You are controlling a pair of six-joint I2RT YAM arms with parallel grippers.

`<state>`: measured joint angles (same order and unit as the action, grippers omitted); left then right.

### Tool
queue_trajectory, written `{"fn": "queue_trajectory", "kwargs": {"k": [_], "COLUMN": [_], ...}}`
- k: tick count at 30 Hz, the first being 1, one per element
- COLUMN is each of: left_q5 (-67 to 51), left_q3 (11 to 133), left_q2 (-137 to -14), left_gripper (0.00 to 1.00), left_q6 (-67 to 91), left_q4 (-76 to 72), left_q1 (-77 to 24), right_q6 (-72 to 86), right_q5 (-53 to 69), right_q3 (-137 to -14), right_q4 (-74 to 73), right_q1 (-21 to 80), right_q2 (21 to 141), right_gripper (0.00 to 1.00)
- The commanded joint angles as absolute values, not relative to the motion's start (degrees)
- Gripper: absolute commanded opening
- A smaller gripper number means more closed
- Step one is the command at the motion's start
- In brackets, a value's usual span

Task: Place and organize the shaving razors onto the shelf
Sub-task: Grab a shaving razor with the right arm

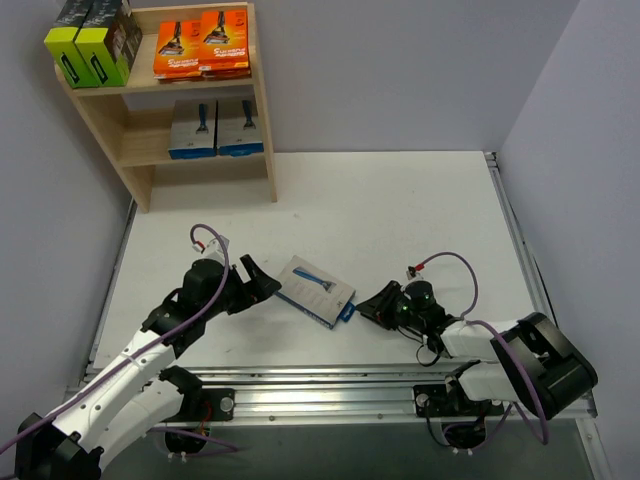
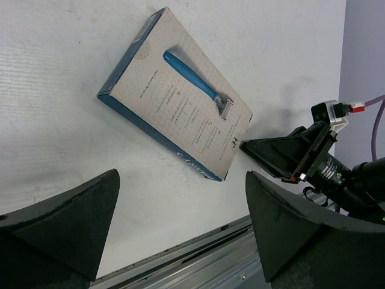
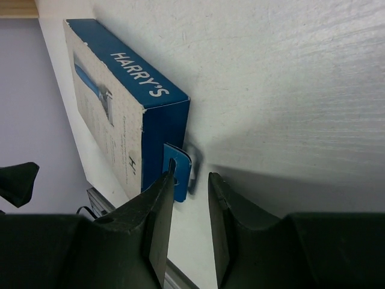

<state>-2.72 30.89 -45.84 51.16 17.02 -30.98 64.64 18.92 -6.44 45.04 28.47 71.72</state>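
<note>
1. The right fingers (image 3: 153, 223) are drawn close together, but a narrow gap shows between them. The blue hang tab (image 3: 179, 171) of the grey razor pack (image 3: 120, 102) sits right at their tips, close against one finger and not yet pinched.
2. The left fingers (image 2: 66, 223) are spread wide and carry nothing. They hang just beside the opposite end of the pack.
3. The pack lies flat on the desk (image 1: 400, 210) between the two arms, with the face showing the blue razor turned up. It is well apart from the shelf (image 1: 263, 110).
4. It looks like a thin cardboard box, so it is probably light and stiff along its edges, with broad faces that could dent.
5. The tab is a flimsy hold that may bend or tear, and the pack would swing from it. The smooth printed card could also slip.
6. A firmer hold would be across the box's slim thickness, along a long edge near the middle.
7. On the shelf, two matching grey boxes lie flat on the lower tier, so this pack likely belongs beside them. Orange packs (image 1: 200, 45) and black-and-lime boxes (image 1: 90, 45) fill the top tier.
</note>
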Motion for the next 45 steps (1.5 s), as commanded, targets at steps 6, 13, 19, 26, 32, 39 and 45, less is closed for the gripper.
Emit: {"fn": "queue_trajectory", "kwargs": {"k": [6, 13, 19, 26, 32, 39, 45], "left_q5": [-5.27, -6.50, -7.03, -8.00, -9.40, -9.49, -9.84], "left_q3": [31.21, 30.24, 30.24, 30.06, 29.18, 28.30, 27.60], "left_q2": [-44.56, -44.38, -44.12, -44.21, -44.21, -42.54, -41.57], "left_gripper": [0.94, 0.94, 0.94, 0.95, 1.00, 0.89, 0.52], "left_q6": [49.22, 49.22, 49.31, 49.39, 49.92, 50.19, 50.71], "left_q4": [17.58, 16.44, 16.44, 16.08, 14.85, 14.94, 15.03], "left_q1": [-28.83, -27.51, -26.90, -26.10, -25.40, -25.22, -25.14], "right_q6": [65.13, 65.56, 68.82, 72.24, 74.53, 76.81, 75.24], "right_q5": [20.57, 21.79, 23.55, 25.31, 25.58, 25.58, 21.28], "right_q3": [-6.42, -6.59, -4.84, -3.25, -2.55, -2.37, -6.23], "right_q4": [54.67, 58.18, 69.76, 82.08, 89.99, 92.11, 80.27], "right_q1": [28.13, 28.13, 28.30, 28.30, 28.39, 29.00, 35.32], "right_q2": [77.43, 82.08, 89.73, 98.26, 101.95, 100.03, 91.77], "right_gripper": [0.25, 0.24, 0.23, 0.17, 0.00, 0.00, 0.00]}}
